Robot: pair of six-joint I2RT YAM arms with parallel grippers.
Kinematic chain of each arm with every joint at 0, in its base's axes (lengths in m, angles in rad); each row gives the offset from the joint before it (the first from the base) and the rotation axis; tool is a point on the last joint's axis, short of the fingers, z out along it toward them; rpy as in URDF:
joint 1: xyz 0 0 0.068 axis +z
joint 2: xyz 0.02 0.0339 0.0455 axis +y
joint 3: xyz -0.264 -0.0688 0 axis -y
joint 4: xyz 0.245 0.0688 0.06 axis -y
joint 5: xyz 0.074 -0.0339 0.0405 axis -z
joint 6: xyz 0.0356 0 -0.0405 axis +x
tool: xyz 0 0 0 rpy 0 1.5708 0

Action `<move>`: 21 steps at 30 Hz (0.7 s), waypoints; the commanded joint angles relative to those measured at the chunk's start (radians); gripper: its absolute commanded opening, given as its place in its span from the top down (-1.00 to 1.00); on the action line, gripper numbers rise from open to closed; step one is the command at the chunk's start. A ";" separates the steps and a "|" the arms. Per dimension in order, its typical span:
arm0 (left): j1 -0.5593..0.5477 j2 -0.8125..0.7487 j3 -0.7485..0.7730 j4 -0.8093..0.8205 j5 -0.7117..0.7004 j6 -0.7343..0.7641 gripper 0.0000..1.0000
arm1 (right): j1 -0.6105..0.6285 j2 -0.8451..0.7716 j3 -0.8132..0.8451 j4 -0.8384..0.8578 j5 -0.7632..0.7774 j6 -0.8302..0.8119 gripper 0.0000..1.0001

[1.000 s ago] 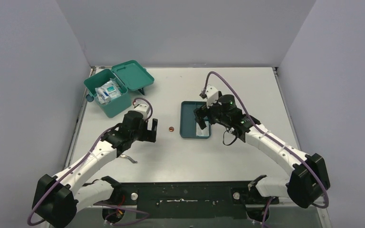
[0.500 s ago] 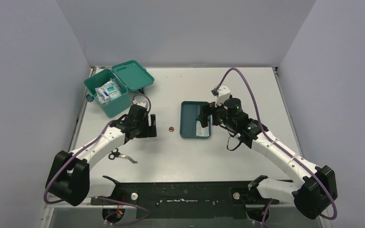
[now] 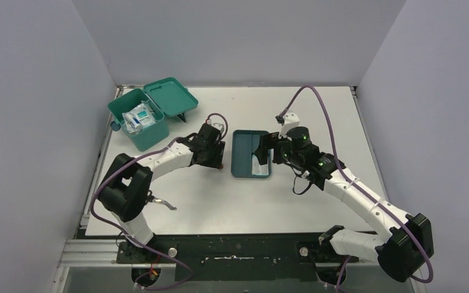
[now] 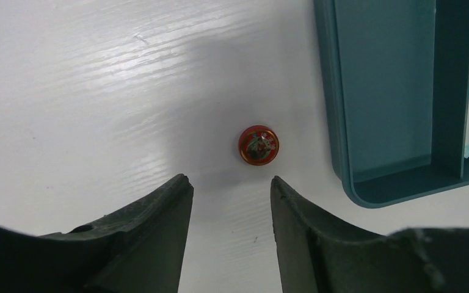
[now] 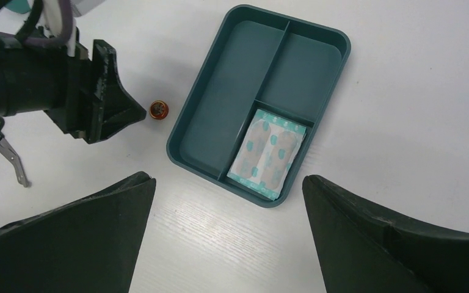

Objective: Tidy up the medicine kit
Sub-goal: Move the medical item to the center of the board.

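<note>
The medicine kit [image 3: 170, 97] is teal-green, the tray [image 5: 220, 110] darker blue-teal — its packet [image 5: 269, 154] white with teal spots — the small disc [image 4: 258, 145] red.

Robot lab test cell: white table [image 3: 317, 110] boxed in w/ plain grey walls [image 3: 238, 36] on 3 sides, left arm [image 3: 165, 160] & right arm [image 3: 354, 192] bolted to black base plate [image 3: 238, 250].

You've got the medicine kit [image 3: 149, 138] at ten o'clock on the table [image 3: 293, 201], up by the far-left corner. It's a teal-green rectangular box, sitting askew to the table edges. The lid [image 3: 171, 97] is wide open, swung back off the box's two o'clock side with its inner face up. Inside, white packets [image 3: 138, 117] with blue print are piled up near the rim.
</note>
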 commanded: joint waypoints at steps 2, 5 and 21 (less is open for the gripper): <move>-0.026 0.046 0.046 0.081 0.011 0.027 0.12 | -0.006 -0.062 0.003 -0.012 0.017 0.053 -0.92; -0.036 0.068 0.050 0.094 0.009 0.031 0.19 | -0.006 -0.083 -0.013 -0.014 0.023 0.059 -0.92; -0.042 0.138 0.086 0.119 0.015 0.028 0.24 | -0.007 -0.128 -0.040 -0.041 0.038 0.059 -0.90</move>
